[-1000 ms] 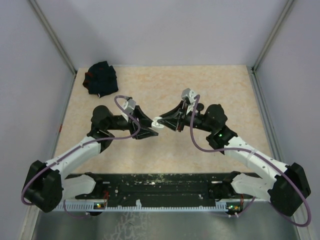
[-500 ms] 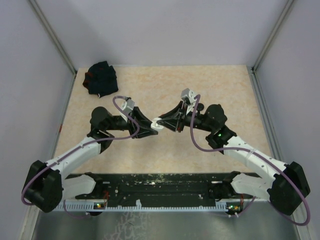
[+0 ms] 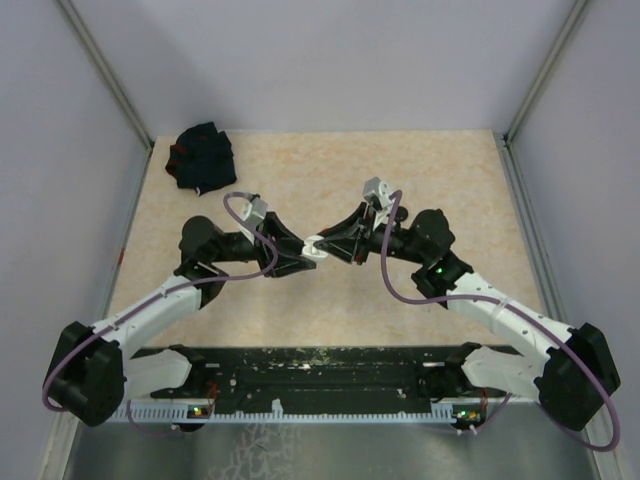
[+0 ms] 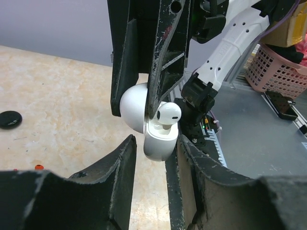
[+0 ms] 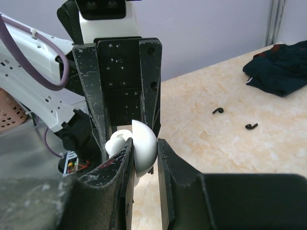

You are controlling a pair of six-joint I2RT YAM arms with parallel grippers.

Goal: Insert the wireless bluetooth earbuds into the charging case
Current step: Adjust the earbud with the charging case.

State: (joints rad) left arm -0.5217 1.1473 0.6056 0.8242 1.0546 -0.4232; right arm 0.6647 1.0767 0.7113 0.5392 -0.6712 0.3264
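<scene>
White charging case [image 4: 158, 143] | L gripper [image 4: 154, 148] closing on base [image 4: 156, 151] | R gripper [image 5: 144, 146] clamps lid [image 4: 130, 103] | earbud [image 4: 169, 114] in socket

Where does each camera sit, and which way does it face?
Top external: above, behind the bases, looking down on the table; both arms show, left tool and right tool tip to tip.
Left wrist: on the left arm, facing the right arm; own fingers at bottom closing on the charging case.
Right wrist: on the right arm, facing the left arm; own fingers at bottom.
Shared: both wrist views show the charging case.
</scene>
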